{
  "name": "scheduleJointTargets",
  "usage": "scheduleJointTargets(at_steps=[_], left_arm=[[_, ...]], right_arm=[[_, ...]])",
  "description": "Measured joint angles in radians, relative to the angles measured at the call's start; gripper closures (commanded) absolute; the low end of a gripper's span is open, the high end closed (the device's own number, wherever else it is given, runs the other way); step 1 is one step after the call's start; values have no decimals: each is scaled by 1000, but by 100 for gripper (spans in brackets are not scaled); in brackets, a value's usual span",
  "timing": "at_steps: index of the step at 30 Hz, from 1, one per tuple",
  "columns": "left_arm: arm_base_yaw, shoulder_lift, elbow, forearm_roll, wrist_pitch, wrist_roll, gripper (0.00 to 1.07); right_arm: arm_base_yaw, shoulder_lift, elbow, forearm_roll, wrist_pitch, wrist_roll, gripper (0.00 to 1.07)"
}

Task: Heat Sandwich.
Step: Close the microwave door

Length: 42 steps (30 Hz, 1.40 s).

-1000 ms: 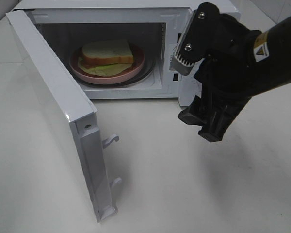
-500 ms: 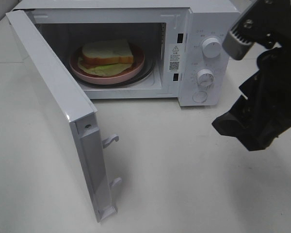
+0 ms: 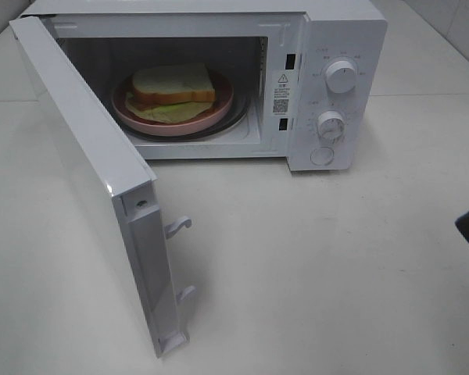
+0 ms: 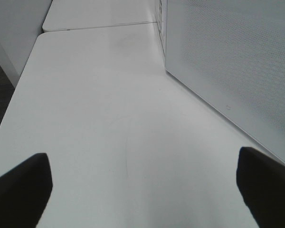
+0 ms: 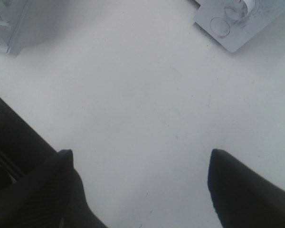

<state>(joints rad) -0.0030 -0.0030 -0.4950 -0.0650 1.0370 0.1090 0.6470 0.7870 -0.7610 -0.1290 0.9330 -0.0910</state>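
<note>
Sandwich (image 3: 173, 87) sits on pink plate (image 3: 219, 111) inside microwave (image 3: 345, 31), door (image 3: 86, 164) wide open. Looks soft and light, and the filling could slide, so I'd grab the plate rim, not the bread. Left pincer (image 4: 142, 154) and right pincer (image 5: 140, 152) both spread, empty, over worktop (image 3: 297, 273).

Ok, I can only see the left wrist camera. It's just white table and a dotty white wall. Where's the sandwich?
Observer: The sandwich sits on a pink plate inside the microwave.
Operator: Is the door shut?
Observer: No, the door stands wide open, swung out on the left of the high view.
Operator: And the other pincer?
Observer: The right pincer is open and empty, above the table in front of the microwave.
</note>
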Motion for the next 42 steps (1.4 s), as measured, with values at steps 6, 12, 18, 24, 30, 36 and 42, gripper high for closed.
scheduleJointTargets(at_steps=[6,12,18,24,30,36,42], left_arm=[[0,0,0,0,0,0,3],[0,0,0,0,0,0,3],[0,0,0,0,0,0,3],[0,0,0,0,0,0,3],[0,0,0,0,0,0,3],[0,0,0,0,0,0,3],[0,0,0,0,0,0,3]], right_arm=[[0,-63,0,0,116,11,31],[0,-121,0,0,184,26,31],[-1,-228,7,0,235,63,31],[-90,-340,83,-1,232,77,31],[-240,-455,176,11,182,91,31],[-338,-537,204,34,145,91,31],[-433,-627,245,54,120,91,31]])
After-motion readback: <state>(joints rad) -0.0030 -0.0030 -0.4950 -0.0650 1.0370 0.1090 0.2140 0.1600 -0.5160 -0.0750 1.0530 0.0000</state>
